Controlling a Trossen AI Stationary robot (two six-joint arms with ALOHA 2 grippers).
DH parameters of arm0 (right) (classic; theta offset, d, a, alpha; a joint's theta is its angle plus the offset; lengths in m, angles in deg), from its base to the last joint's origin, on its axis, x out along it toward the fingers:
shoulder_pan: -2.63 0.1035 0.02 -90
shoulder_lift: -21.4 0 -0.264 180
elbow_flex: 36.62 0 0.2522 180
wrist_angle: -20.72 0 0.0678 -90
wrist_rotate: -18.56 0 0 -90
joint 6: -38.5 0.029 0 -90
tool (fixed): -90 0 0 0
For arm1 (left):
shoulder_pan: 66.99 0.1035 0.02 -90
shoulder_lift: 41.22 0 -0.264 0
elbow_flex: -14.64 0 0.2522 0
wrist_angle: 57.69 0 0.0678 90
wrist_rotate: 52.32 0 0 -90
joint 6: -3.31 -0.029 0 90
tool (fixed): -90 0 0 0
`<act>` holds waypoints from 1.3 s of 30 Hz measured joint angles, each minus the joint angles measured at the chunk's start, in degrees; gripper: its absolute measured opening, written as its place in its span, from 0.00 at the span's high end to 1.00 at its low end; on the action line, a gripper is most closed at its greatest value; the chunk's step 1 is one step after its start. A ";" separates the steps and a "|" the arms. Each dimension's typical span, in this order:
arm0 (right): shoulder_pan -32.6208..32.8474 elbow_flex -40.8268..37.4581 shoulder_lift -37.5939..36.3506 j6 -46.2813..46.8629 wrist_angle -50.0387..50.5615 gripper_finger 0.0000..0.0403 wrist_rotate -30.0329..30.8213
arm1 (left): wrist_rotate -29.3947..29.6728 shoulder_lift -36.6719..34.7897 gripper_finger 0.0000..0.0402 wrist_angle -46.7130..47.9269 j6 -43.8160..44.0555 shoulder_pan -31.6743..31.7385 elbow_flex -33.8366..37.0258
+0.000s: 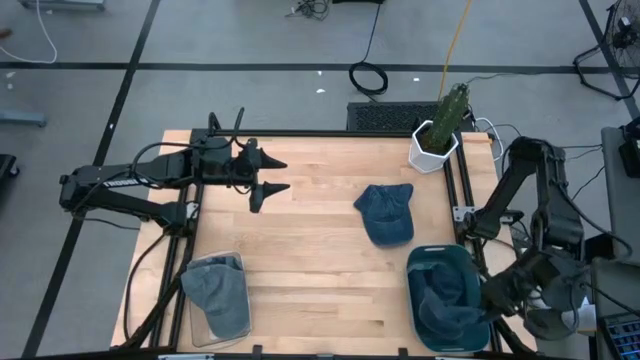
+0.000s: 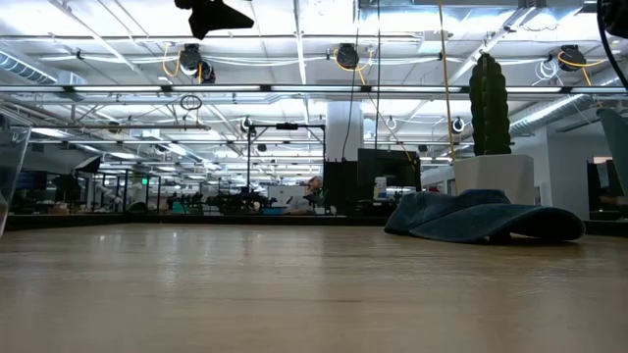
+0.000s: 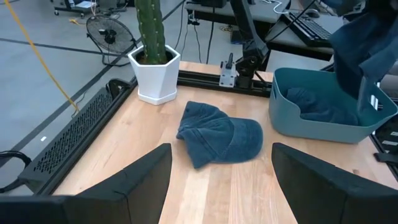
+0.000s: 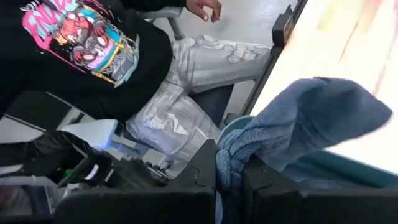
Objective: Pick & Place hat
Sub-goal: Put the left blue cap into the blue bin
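Observation:
A blue denim hat [image 1: 385, 212] lies crown up on the wooden table right of centre, also in the left wrist view [image 3: 221, 140] and the low view [image 2: 481, 216]. My left gripper [image 1: 277, 174] hovers open above the table's far left part, pointing toward that hat, well short of it. My right gripper [image 4: 231, 180] is at the near right corner, shut on a second blue hat [image 4: 298, 118] over the teal bin [image 1: 415, 262]. A third, grey-blue hat [image 1: 215, 290] lies in a clear tray [image 1: 240, 258] at the near left. My right gripper pinches a bunched fold of the blue hat's cloth [image 4: 229, 163] between its two fingers. The hat hangs from the fingers over the teal bin [image 3: 283, 109], as the left wrist view shows [image 3: 364, 43]. Whether its lower end touches the cloth in the bin, I cannot tell.
A cactus in a white pot [image 1: 434, 145] stands at the far right corner. More blue cloth [image 3: 317, 102] lies inside the bin. A person in a black printed shirt [image 4: 93, 43] sits beyond the table's right side. Bare wood lies between the left gripper and the hat.

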 joint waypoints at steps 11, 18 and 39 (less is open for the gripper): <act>4.65 -6.96 -0.03 0.96 -4.73 0.98 0.51 | 0.02 0.00 0.30 0.02 0.06 0.00 0.00; 4.76 -7.07 -0.03 -2.56 -4.73 0.99 0.78 | 0.02 0.00 0.30 0.02 0.12 0.00 -0.02; 4.74 -15.48 -0.01 -3.15 -11.56 0.99 2.16 | 0.02 0.00 0.30 0.02 0.10 0.00 -0.02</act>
